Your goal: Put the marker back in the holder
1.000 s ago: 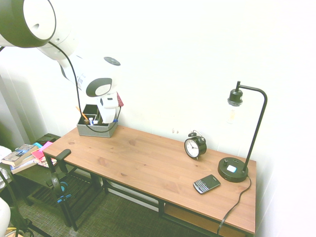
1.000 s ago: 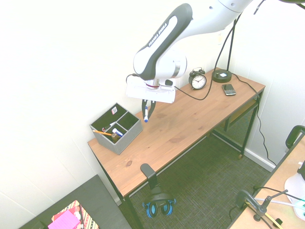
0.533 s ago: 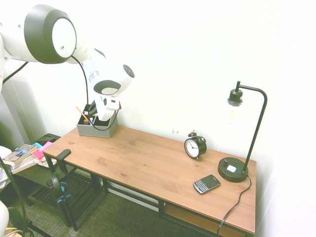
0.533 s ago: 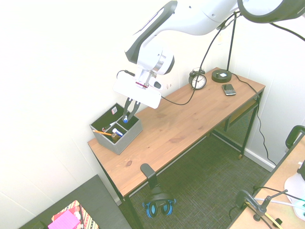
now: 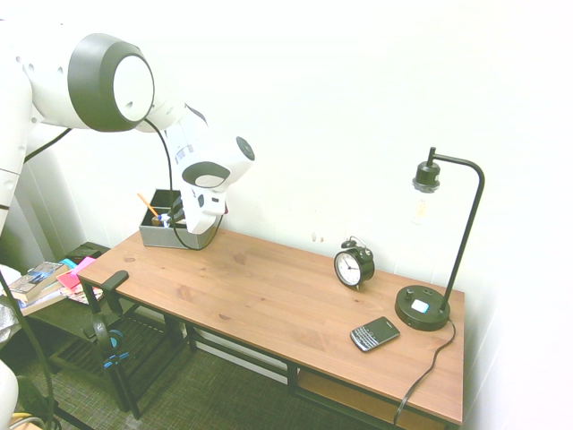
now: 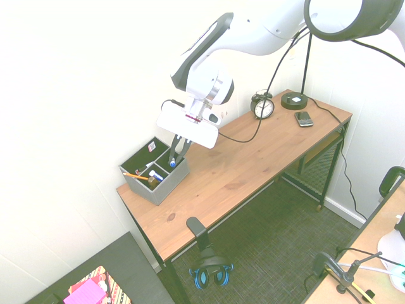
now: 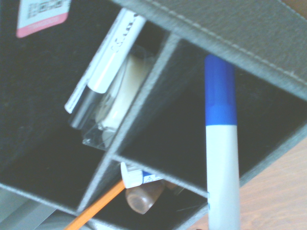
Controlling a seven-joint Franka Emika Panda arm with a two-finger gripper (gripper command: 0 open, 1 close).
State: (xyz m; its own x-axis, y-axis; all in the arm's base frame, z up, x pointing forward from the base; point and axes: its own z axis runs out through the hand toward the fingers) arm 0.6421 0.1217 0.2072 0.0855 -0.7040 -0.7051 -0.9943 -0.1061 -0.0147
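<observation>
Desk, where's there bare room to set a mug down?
The desk looks bare between the organiser box and the alarm clock, along to the front edge. It's crowded at the lamp end, with the phone nearby, and around the box, where the gripper hangs with the marker.

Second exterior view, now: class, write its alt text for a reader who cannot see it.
A white robot arm's gripper holds a blue-capped marker over a grey divided organiser box on a wooden desk. Farther along stand an alarm clock, a phone and a lamp.
</observation>
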